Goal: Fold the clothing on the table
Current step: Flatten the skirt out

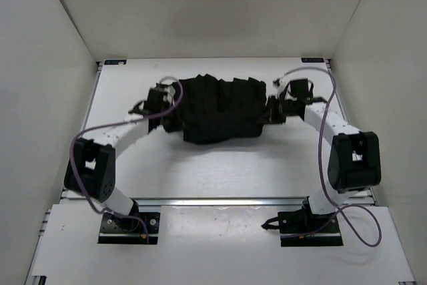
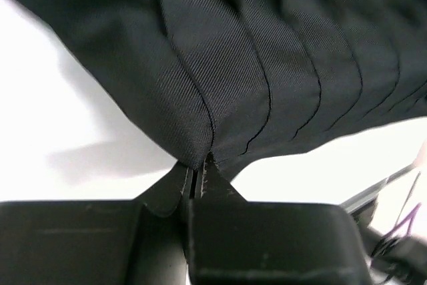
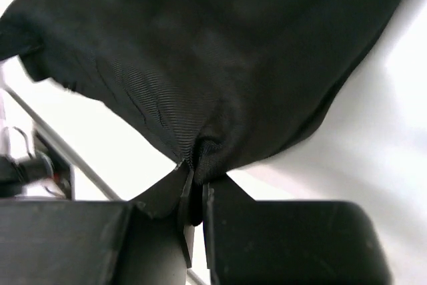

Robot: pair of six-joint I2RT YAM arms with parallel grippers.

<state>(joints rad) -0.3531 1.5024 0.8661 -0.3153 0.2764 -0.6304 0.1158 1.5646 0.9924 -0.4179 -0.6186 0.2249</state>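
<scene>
Pinching at both ends describes the present hold on the black pleated fabric garment, fan-shaped with vertical ridges (image 1: 220, 108), which is held up over the far middle of the large white flat counter (image 1: 220, 171). Hazards, left first: the left claw (image 1: 171, 106) is pressed together on only a narrow nip of cloth at the garment's left edge. The left wrist view shows the tips (image 2: 198, 165) biting where one pleat fold (image 2: 253, 65) meets the hem, so the lift may carry a single pleat while the rest sags or slides free. The right claw (image 1: 272, 109) is likewise closed on a small gathered tuck at the right edge (image 3: 195, 165). The cloth above it (image 3: 220, 51) hangs slack and creased, so this side could slip first and leave the fold skewed. Unequal travel of the two sides would likely fan the pleats open or drag the whole piece across the counter. Pose: the left arm (image 1: 127, 135) has its elbow low and out to the left, its forearm reaching forward and inward. The right arm (image 1: 333, 121) mirrors it, with its elbow out to the right and its forearm angled in toward the garment.
</scene>
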